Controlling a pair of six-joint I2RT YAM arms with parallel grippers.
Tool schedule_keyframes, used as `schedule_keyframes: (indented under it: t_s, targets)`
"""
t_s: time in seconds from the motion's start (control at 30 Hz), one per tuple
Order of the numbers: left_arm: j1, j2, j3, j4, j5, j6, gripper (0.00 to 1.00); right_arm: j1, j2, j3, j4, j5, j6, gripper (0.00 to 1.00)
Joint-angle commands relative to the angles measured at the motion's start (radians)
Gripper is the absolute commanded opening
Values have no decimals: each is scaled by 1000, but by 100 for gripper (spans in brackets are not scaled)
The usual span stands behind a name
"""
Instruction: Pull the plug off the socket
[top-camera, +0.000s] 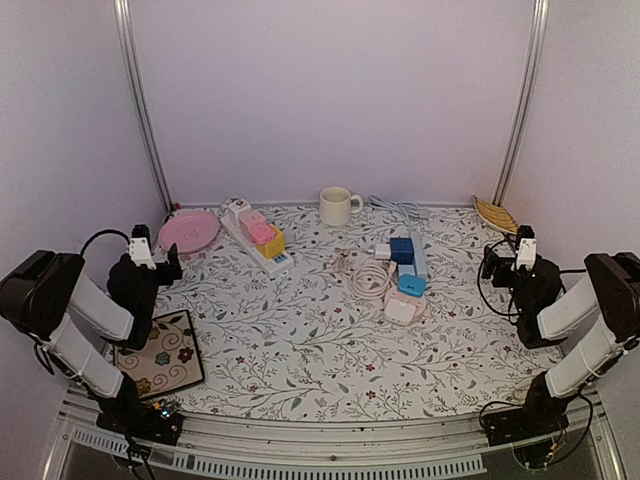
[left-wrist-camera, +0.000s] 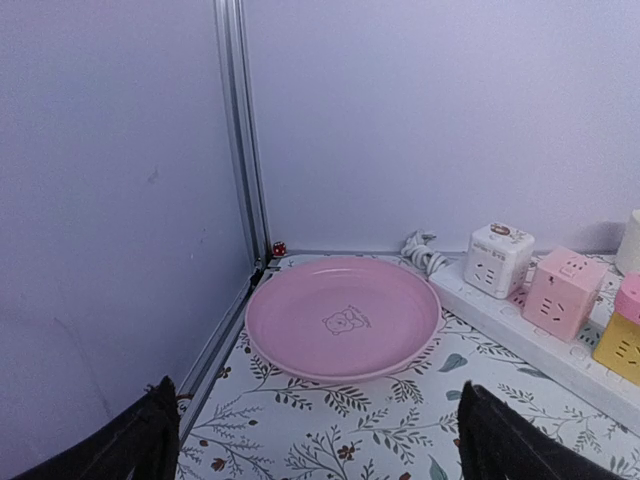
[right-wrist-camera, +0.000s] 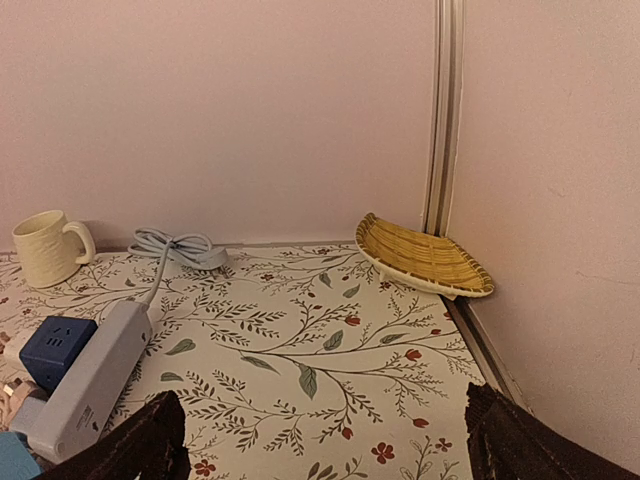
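Note:
Two white power strips lie on the floral table. The left strip (top-camera: 256, 245) carries a white cube plug (top-camera: 236, 209), a pink one (top-camera: 258, 229) and a yellow one (top-camera: 272, 243); it shows in the left wrist view (left-wrist-camera: 520, 325) too. The right strip (top-camera: 418, 255) carries a dark blue cube plug (top-camera: 402, 249) and a light blue one (top-camera: 411, 285); it also shows in the right wrist view (right-wrist-camera: 90, 380). My left gripper (top-camera: 172, 262) is open and empty near the pink plate. My right gripper (top-camera: 492, 262) is open and empty at the right edge.
A pink plate (top-camera: 188, 231) sits back left, a cream mug (top-camera: 337, 205) at the back, a woven basket (top-camera: 495, 214) back right. A coiled white cable with a charger (top-camera: 372, 277) lies mid-table. A patterned coaster (top-camera: 160, 354) lies front left.

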Motion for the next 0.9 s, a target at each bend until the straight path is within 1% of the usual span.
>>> schedule_keyframes:
  t_s: [0.0, 0.87]
  targets:
    - [-3, 11, 4, 31, 1, 13, 97, -1, 5, 9, 37, -1, -6, 99]
    - [-7, 10, -2, 42, -4, 14, 97, -1, 7, 12, 33, -4, -6, 99]
